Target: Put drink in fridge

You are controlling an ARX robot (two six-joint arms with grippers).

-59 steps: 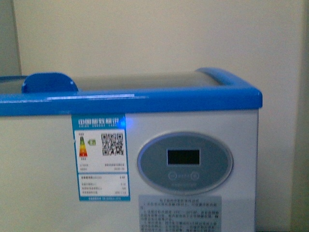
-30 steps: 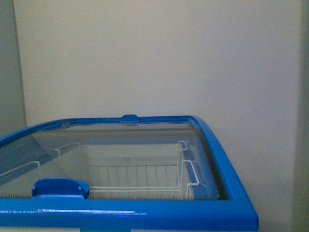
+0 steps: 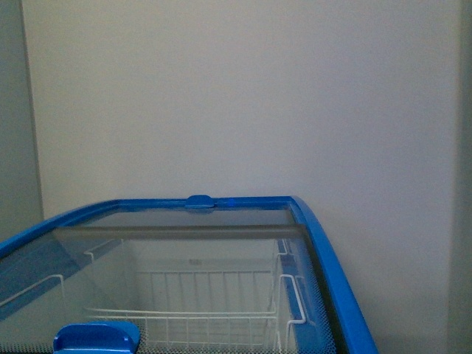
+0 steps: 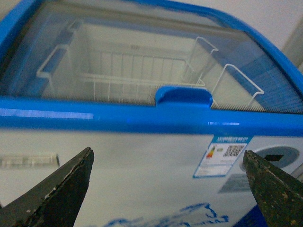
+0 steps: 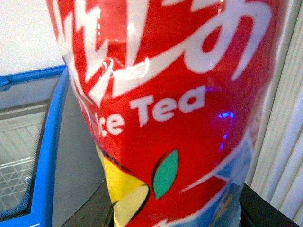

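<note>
The fridge is a white chest with a blue top rim [image 3: 333, 274] and a curved glass lid [image 3: 184, 258] that lies shut, with a blue handle [image 3: 96, 338] at its near edge. White wire baskets [image 3: 214, 299] show through the glass. No arm appears in the front view. My left gripper [image 4: 166, 153] hangs open and empty before the fridge's white front wall, below the rim [image 4: 142, 120] and the handle [image 4: 184, 96]. My right gripper [image 5: 177, 210] is shut on a red ice tea bottle [image 5: 180, 94], held upright beside the fridge's rim [image 5: 47, 156].
A plain pale wall [image 3: 243, 96] stands right behind the fridge. An energy label [image 4: 222, 153] and an oval control panel [image 4: 277, 156] sit on the fridge's front. A white ribbed surface [image 5: 284, 142] is close beside the bottle.
The front view has risen from the fridge's front face and label to looking down over the glass lid. The lid's handle now sits at the frame's bottom edge.
</note>
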